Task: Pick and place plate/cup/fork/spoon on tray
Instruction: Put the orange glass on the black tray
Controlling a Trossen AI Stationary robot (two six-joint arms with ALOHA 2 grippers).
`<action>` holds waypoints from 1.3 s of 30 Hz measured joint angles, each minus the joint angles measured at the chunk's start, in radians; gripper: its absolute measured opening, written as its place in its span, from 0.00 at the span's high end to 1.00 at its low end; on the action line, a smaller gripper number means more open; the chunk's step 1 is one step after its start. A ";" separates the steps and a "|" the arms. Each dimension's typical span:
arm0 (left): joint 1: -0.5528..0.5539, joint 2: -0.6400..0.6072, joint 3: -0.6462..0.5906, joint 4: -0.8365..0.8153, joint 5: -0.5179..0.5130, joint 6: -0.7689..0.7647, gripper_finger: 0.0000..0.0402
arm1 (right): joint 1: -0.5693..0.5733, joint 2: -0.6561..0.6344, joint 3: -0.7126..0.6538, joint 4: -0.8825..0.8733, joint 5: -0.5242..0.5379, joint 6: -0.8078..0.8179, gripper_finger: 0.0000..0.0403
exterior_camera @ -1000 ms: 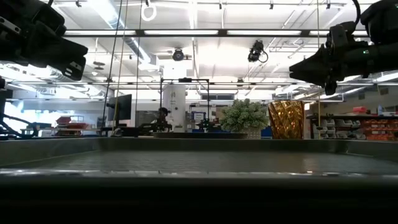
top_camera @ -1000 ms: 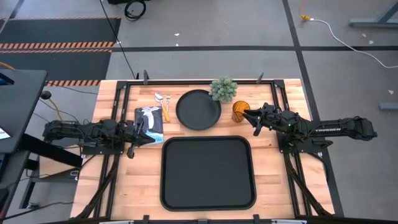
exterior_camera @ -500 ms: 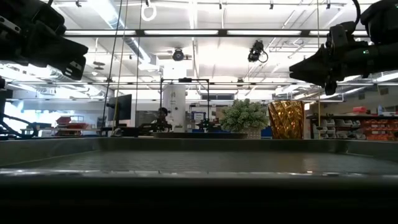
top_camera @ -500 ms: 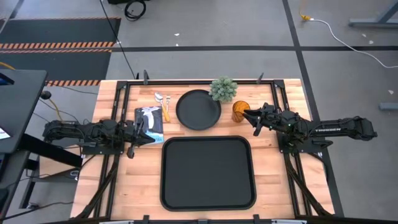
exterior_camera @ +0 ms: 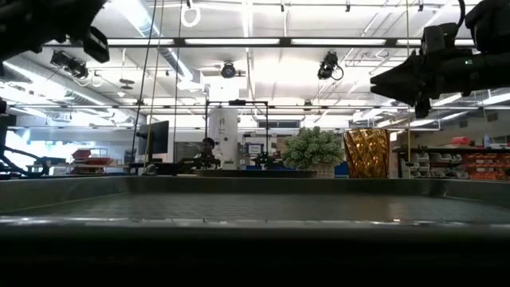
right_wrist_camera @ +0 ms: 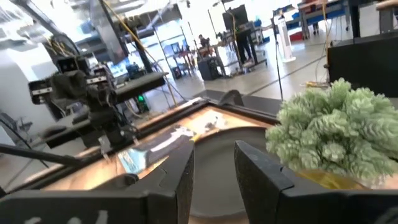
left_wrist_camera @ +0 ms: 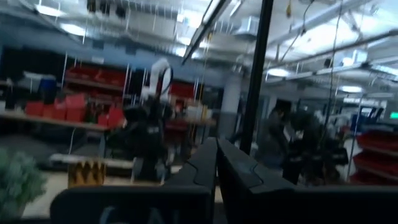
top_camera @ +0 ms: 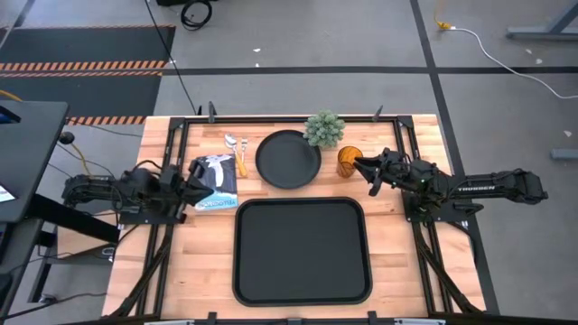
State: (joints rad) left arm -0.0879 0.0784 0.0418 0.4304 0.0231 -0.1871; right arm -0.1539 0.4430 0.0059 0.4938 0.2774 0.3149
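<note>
A: Where's the cup (top_camera: 348,160) rel. to the right gripper (top_camera: 358,166)?

B: Cup stands on the table's (top_camera: 424,271) far right part, just beside the small potted plant (top_camera: 324,129). Gripper tips sit right at the cup's right side in the high view, raised above the table. In the low view the gripper (exterior_camera: 381,82) hangs high, just right of the cup (exterior_camera: 366,153) and above its rim level. Can't tell if they touch.

A: Jaws?

B: Right wrist view shows the two fingers (right_wrist_camera: 264,177) parted w/ a narrow gap, nothing between them. Plant (right_wrist_camera: 333,127) fills that view's right side, a sliver of amber cup (right_wrist_camera: 326,179) under it, off to the side of the gap, not in it.

A: Left arm?

B: Left gripper (top_camera: 191,187) is rising at the table's left side, next to a blue-and-white packet (top_camera: 217,174). Its wrist view shows the fingers (left_wrist_camera: 239,177) pressed together, no gap.

A: Other items?

B: Plate (top_camera: 288,159) at far centre, touching nothing but close to the plant. Spoon (top_camera: 231,143) and fork (top_camera: 242,153) lie side by side left of the plate, just beyond the packet. Tray (top_camera: 302,285) sits near-centre, bare, between the two arms. All four pieces are off the tray.
</note>
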 joint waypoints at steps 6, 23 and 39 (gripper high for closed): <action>0.000 0.000 0.000 0.031 0.000 -0.009 0.95 | 0.001 0.000 0.000 0.053 -0.045 -0.002 0.70; 0.000 0.000 0.000 -0.012 -0.196 -0.069 0.93 | -0.012 0.010 0.021 0.079 -0.067 0.076 0.70; 0.001 0.000 0.000 -0.091 -0.456 0.099 0.67 | -0.117 0.010 0.106 0.087 -0.088 -0.014 0.70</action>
State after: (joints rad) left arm -0.0872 0.0784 0.0418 0.3397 -0.4332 -0.0880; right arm -0.2714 0.4526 0.1119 0.5805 0.1894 0.3013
